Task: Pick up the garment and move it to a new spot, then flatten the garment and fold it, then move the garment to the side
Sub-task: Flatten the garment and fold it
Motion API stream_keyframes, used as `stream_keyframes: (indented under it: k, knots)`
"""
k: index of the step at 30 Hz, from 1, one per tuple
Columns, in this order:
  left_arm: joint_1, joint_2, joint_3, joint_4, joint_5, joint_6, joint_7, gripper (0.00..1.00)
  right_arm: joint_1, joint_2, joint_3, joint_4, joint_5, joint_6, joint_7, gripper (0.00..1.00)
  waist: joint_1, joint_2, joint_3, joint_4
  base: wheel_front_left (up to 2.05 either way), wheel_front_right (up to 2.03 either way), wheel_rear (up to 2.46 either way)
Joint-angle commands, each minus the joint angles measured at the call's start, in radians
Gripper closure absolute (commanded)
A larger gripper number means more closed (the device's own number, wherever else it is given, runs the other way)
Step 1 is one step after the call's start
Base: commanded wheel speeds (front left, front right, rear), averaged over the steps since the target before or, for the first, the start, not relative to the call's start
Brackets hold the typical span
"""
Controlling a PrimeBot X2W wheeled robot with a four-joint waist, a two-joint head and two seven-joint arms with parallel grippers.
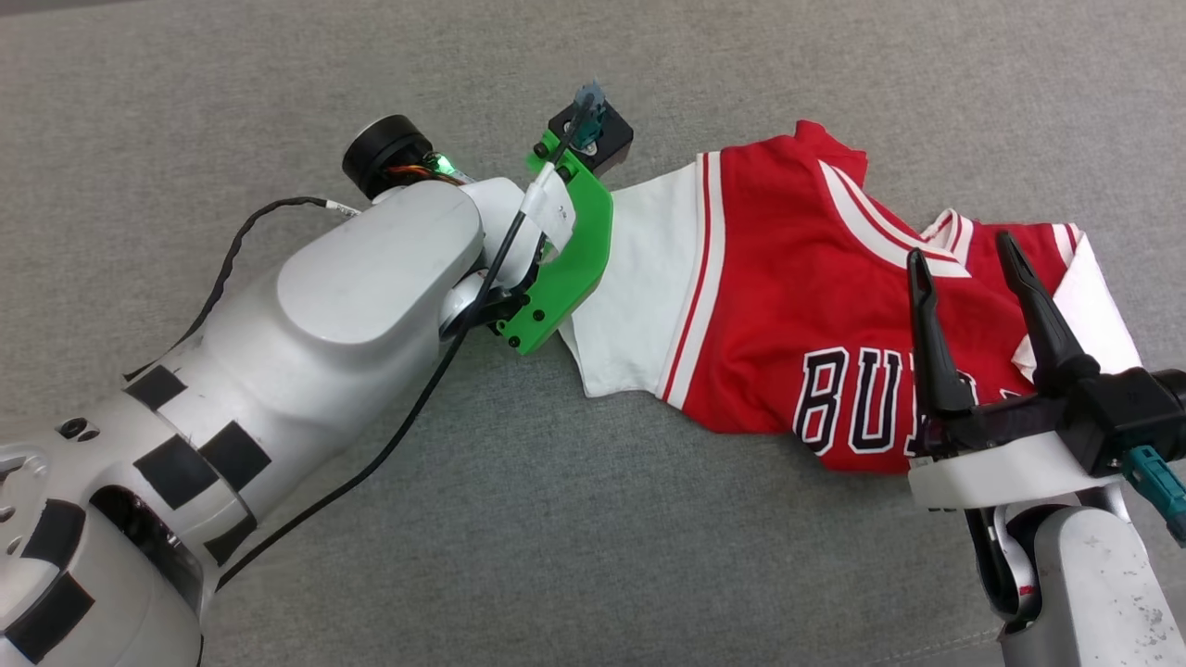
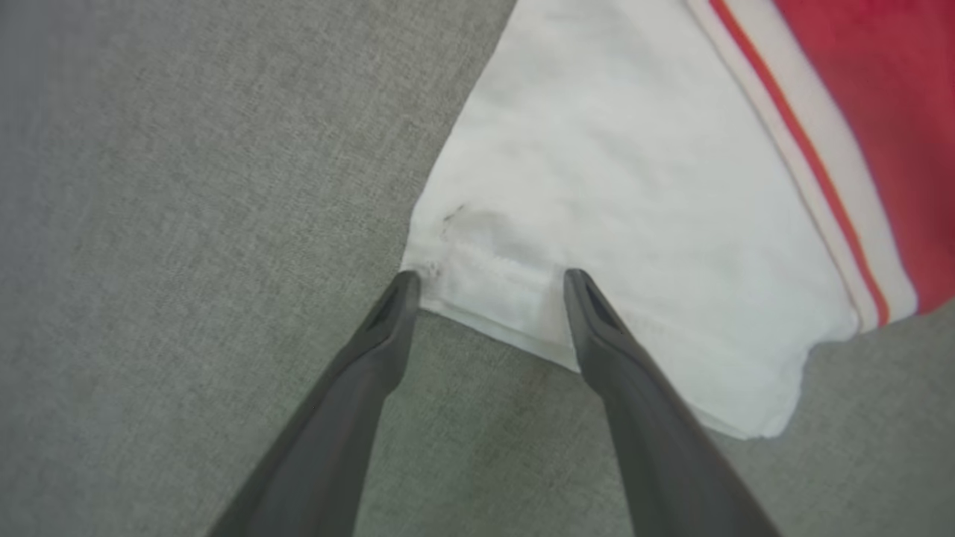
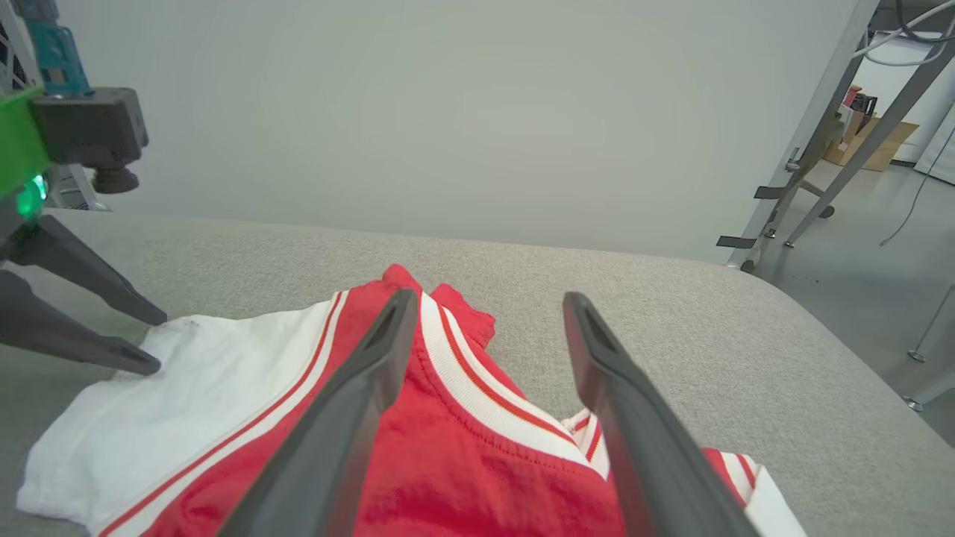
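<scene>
The garment, a red jersey with white short sleeves and red-and-white striped trim, lies rumpled on the grey cloth-covered tabletop, its body bunched and creased. One sleeve is spread flat toward the robot's left, while the other is folded at the far right. Black letters outlined in white run across the chest, partly hidden behind the right hand. A small dark smudge marks the spread sleeve near its hem corner. The left hand is spread wide with nothing in it, one fingertip at that corner and the other over the hem. The right hand is likewise wide apart and empty, poised above the red body near the neckline.
</scene>
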Motion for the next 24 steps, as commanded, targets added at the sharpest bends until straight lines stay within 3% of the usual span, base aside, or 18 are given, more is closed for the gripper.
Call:
stream_keyframes:
  k: [1, 7, 8, 9, 10, 13, 18, 24]
  knots:
    - [-0.017, -0.003, -0.008, 0.014, 0.004, -0.003, -0.001, 0.00, -0.019, 0.001, 0.003, 0.002, 0.010, 0.000, -0.005, 0.00, -0.0001, -0.0001, 0.046, -0.039, 0.00, 0.00, 0.00]
    - [0.038, 0.006, -0.018, -0.005, 0.051, -0.003, 0.060, 0.00, -0.026, 0.001, -0.011, 0.004, 0.018, 0.000, -0.005, 0.00, -0.0001, -0.0001, 0.052, -0.036, 0.00, 0.00, 0.00]
    - [0.046, 0.012, -0.018, -0.011, 0.056, -0.003, 0.064, 0.29, -0.025, 0.001, -0.015, 0.004, 0.017, 0.000, -0.005, 0.00, -0.0001, -0.0001, 0.050, -0.033, 0.00, 0.00, 0.00]
    - [0.051, 0.017, -0.018, -0.013, 0.062, -0.003, 0.066, 0.69, -0.025, 0.001, -0.017, 0.004, 0.016, 0.000, -0.005, 0.00, -0.0001, -0.0001, 0.048, -0.030, 0.00, 0.00, 0.00]
    - [0.060, 0.022, -0.018, -0.018, 0.071, -0.003, 0.076, 1.00, -0.027, 0.001, -0.020, 0.004, 0.015, 0.000, -0.005, 0.00, -0.0001, -0.0001, 0.045, -0.028, 0.00, 0.00, 0.00]
    - [0.078, 0.036, -0.019, -0.039, 0.077, -0.003, 0.085, 1.00, -0.031, 0.002, -0.022, 0.003, 0.013, 0.000, -0.005, 0.00, -0.0001, -0.0001, 0.039, -0.019, 0.00, 0.00, 0.00]
    - [0.065, 0.049, -0.019, -0.068, 0.067, -0.003, 0.013, 1.00, -0.017, 0.002, -0.039, -0.004, 0.006, 0.000, -0.005, 0.00, -0.0001, -0.0001, 0.014, 0.010, 0.00, 0.00, 0.00]
    - [0.040, 0.093, -0.019, -0.115, 0.042, -0.003, -0.166, 1.00, 0.014, 0.002, -0.060, -0.003, 0.003, 0.000, -0.005, 0.00, -0.0001, -0.0001, -0.037, 0.045, 0.00, 0.00, 0.00]
